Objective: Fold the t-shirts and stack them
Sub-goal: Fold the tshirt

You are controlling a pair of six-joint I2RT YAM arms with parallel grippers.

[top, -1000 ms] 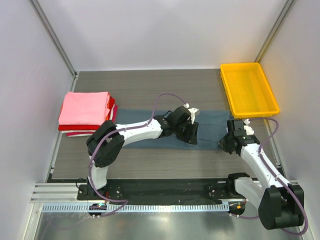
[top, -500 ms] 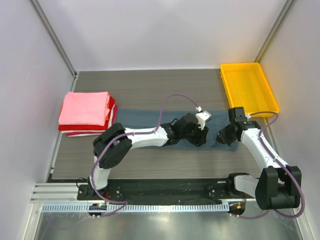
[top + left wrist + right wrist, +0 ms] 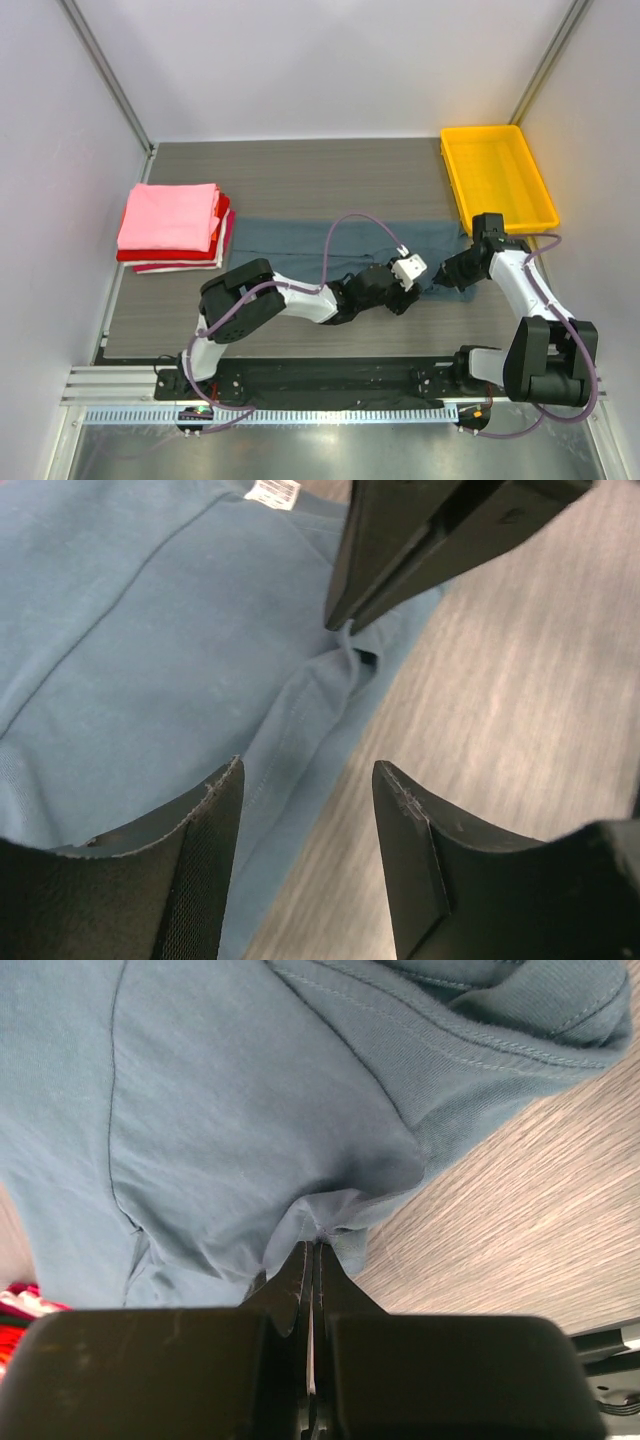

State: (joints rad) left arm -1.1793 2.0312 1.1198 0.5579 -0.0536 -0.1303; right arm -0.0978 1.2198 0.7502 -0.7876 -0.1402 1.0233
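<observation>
Slate tee point(image 3: 300, 240) lies across the counter point(image 3: 300, 180); my right hand point(image 3: 312, 1252) pinches its 3 o'clock end, left hand point(image 3: 305, 780) half-wide, empty, near 5 o'clock. I'd seat the hem deep before closing

we see a slate blue-grey t-shirt point(image 3: 290, 240) with a small white neck label point(image 3: 273, 491). at the left, a pink t-shirt point(image 3: 168, 215) tops a red t-shirt point(image 3: 140, 256) and a white t-shirt point(image 3: 175, 267). the tray point(image 3: 495, 175) is bright yellow. the table point(image 3: 300, 175) is grey with wood-grain streaks. the arms point(image 3: 290, 297) are white and black with purple cables point(image 3: 345, 225); the left hand point(image 3: 305, 780) and right hand point(image 3: 313, 1250) are black.
</observation>
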